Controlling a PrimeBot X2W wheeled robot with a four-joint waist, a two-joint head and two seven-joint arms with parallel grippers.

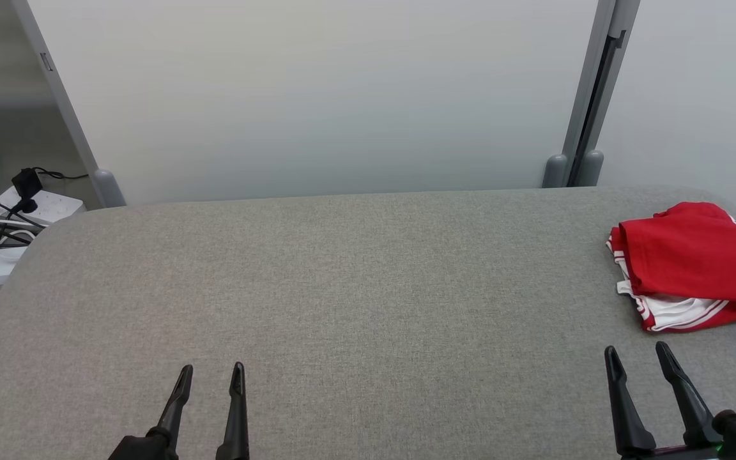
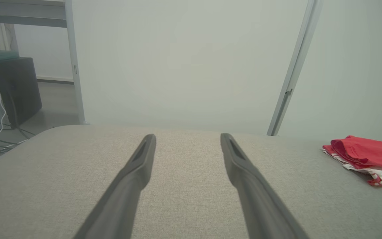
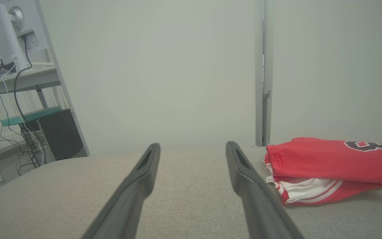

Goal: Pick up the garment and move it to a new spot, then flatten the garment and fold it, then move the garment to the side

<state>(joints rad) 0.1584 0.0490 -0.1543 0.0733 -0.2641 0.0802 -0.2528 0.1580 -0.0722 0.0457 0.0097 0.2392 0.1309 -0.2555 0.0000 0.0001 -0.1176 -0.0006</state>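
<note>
**Folded red garment lies at table's right end as both grippers hang empty**

At far left, a white power strip point(image 1: 48, 206) with dark and white cables plugged into it sits just off the rounded corner of the grey fabric-covered table point(image 1: 342, 287). The left gripper point(image 1: 212, 369) shows at the lower left of the head view. Its two dark fingers are spread apart over bare cloth with nothing between them, well apart from the clothing. The fingertips do not touch the surface. Behind the table stands a pale partition panel point(image 1: 317, 96), which meets a grey post point(image 1: 588, 96) toward the right. The right gripper point(image 1: 636, 349) shows at the lower right, its fingers likewise parted and empty. The garment point(image 1: 694, 265) lies just beyond it and to its right, clear of both fingers. It is red with white striped trim and a dark numeral edged in white. It rests folded in a compact stack near the table's far right corner and runs out of the head view's right edge. The right wrist view shows its layers, red on top and a white panel with red stripes beneath.
</note>
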